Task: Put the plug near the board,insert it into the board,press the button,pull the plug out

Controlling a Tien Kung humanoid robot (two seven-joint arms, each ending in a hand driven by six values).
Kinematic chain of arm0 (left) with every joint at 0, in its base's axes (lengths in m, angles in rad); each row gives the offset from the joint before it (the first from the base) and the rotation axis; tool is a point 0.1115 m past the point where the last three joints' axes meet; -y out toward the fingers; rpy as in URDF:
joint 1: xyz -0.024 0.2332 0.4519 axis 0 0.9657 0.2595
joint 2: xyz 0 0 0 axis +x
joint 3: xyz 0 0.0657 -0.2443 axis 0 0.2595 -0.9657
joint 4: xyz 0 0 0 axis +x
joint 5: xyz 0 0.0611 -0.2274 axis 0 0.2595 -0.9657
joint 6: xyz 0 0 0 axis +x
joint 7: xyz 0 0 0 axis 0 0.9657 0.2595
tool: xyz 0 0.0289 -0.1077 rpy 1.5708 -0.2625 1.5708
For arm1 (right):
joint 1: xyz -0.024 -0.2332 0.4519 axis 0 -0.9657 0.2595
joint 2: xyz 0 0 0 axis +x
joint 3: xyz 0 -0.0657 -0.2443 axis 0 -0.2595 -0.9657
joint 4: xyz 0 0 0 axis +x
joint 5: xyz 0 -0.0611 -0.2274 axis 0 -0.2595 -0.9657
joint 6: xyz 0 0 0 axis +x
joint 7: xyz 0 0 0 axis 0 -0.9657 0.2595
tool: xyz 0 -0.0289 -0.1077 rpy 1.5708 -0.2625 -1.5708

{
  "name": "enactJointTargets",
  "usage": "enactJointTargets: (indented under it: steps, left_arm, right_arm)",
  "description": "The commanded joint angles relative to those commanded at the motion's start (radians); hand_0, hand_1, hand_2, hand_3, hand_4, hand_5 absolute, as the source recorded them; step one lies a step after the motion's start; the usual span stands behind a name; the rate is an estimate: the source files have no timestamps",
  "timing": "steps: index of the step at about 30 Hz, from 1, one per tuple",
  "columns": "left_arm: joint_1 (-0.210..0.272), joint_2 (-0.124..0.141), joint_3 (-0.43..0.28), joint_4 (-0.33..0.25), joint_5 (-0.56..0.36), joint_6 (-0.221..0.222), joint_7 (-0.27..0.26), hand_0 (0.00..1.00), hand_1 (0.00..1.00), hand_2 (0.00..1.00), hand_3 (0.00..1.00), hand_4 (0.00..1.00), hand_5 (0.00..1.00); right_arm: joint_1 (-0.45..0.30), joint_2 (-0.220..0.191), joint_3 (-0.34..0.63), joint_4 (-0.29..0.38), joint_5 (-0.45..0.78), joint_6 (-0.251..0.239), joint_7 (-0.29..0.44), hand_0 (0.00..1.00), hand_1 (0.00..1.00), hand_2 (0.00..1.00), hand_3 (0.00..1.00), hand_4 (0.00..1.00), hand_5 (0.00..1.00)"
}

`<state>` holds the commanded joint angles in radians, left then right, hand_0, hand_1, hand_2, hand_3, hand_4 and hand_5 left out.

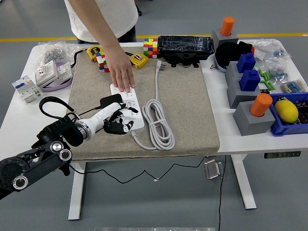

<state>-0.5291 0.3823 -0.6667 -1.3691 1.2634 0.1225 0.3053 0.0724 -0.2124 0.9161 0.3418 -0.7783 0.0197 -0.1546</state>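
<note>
One robot hand in frame: the left hand [114, 121], reaching in over the beige mat [187, 106] on the white worktop [21, 115]. Its fingers [122, 126] are curled over the near end of the white power strip [129, 107]; can't tell whether they grip anything. Black plug adapter [109, 100] sits just behind the fingers, at the strip's left edge, touching or nearly touching the hand's upper side; whether it is seated in a socket isn't clear. Its thin black cable [54, 105] loops back past the wrist. Beyond the fingers, a person's hand [122, 76] lies flat on the strip's far end, pinning it. Right of the fingers, the strip's white cord [159, 122] lies coiled, its own plug [159, 65] at the mat's far edge.
</note>
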Motion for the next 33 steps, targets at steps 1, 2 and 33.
enactJointTargets:
  steps: [1, 2, 33]
  left_arm:
    - [0.003, -0.001, -0.006, 0.002, 0.000, 0.003, -0.005, 0.124, 0.046, 0.159, 0.628, 0.635, 0.171]
    - [0.006, -0.002, -0.011, 0.004, 0.000, 0.005, -0.008, 0.124, 0.046, 0.159, 0.628, 0.635, 0.171]
    - [0.007, -0.009, 0.003, 0.021, 0.015, 0.011, 0.010, 0.146, 0.056, 0.163, 0.629, 0.717, 0.308]
  right_arm:
    - [0.000, 0.000, -0.001, 0.000, 0.000, 0.000, 0.000, 0.609, 0.675, 0.686, 0.573, 0.914, 0.444]
    - [0.000, 0.000, -0.002, 0.000, 0.000, 0.000, 0.000, 0.609, 0.675, 0.686, 0.573, 0.914, 0.444]
    - [-0.004, -0.002, -0.004, 0.000, 0.000, 0.000, -0.001, 0.609, 0.675, 0.688, 0.574, 0.915, 0.445]
